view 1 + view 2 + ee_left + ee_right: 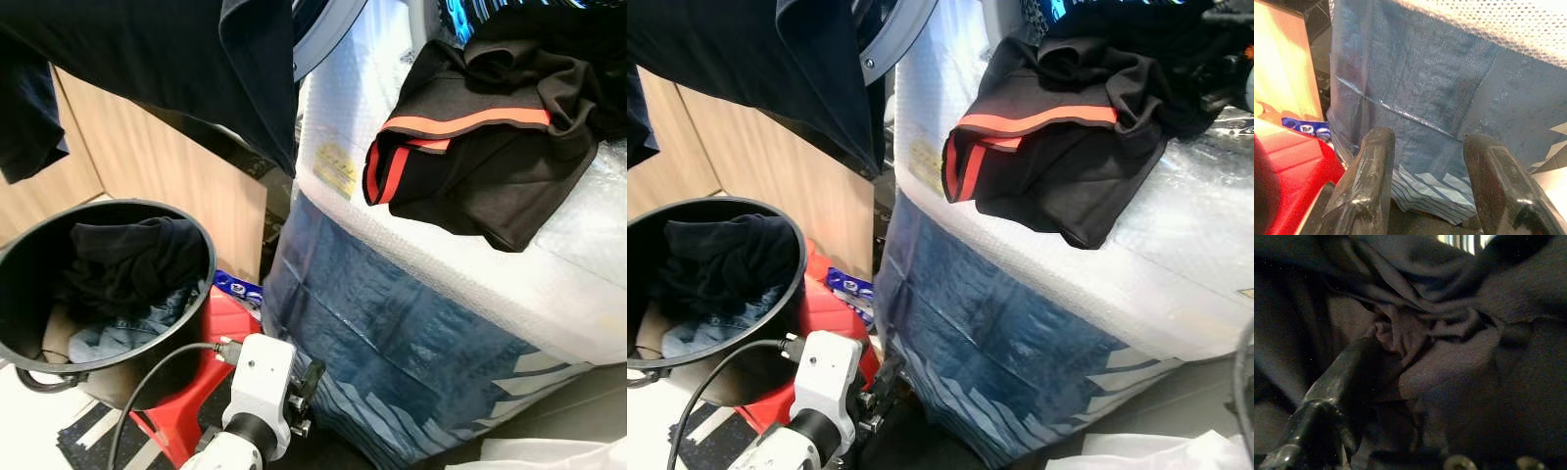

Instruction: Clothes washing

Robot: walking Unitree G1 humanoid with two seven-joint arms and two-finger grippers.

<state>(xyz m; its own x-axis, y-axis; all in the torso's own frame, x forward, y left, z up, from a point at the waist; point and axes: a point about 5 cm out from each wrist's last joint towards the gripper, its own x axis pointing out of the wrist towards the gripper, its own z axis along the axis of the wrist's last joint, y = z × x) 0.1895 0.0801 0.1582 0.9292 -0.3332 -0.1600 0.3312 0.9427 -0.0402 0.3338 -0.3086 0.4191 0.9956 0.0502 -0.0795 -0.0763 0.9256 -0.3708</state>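
right pincer in the black shorts, up on the wrapped machine

the black shorts with the orange stripe lie bunched on top of the washing machine, which is wrapped in bubble film above and blue plastic sheet below. they sit up and to my right, their long axis running across the top from the striped hem, which lies just short of the front edge, back toward the far right corner. my right pincer is the nearer 1 by far: its camera looks straight into dark folds of that cloth, with 1 finger pressed in among them. i judge it is pinching the fabric, but i cannot tell for sure whether it is closed.

my left pincer hangs low in front of the blue sheet, its 2 fingers spread wide with nothing between them, well apart from the shorts.

i judge the coming move turns on lifting the shorts up and clear of that front edge. there is open room above the machine's top to the right. to the left, a dark garment hangs down from above near the rim of the door, so that side is crowded. lower left, the black bucket holds more dark and denim clothes and stands on a red stool, just beside the machine's corner and a wooden panel.
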